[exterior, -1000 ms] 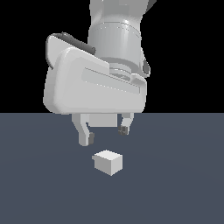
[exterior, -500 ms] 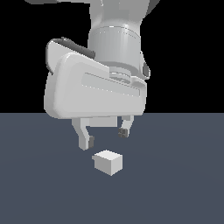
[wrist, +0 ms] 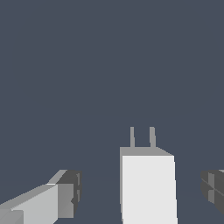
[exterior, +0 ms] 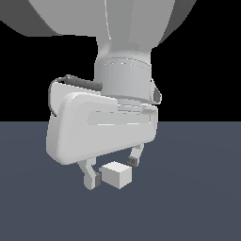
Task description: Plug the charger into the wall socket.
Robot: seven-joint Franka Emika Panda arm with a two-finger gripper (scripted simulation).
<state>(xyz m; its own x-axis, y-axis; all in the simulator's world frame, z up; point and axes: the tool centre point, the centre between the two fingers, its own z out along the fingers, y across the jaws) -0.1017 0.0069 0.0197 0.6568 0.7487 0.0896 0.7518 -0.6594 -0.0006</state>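
The charger [exterior: 116, 174] is a small white block lying on the dark grey floor. In the wrist view the charger [wrist: 148, 188] shows two thin prongs sticking out of its far end. My gripper [exterior: 113, 172] is open and low over it, one finger [exterior: 91, 178] on the exterior view's left of the block and the other finger [exterior: 134, 159] behind it on the right. In the wrist view the gripper [wrist: 142, 192] straddles the block with a gap on each side; the fingers do not touch it. The wall socket is out of view.
The dark grey floor [exterior: 197, 188] runs flat all around, under a black background. The large white hand body [exterior: 101, 129] hides what lies behind it in the exterior view.
My gripper has come down so that its open fingers now flank the charger instead of hanging above it. The charger has not moved.
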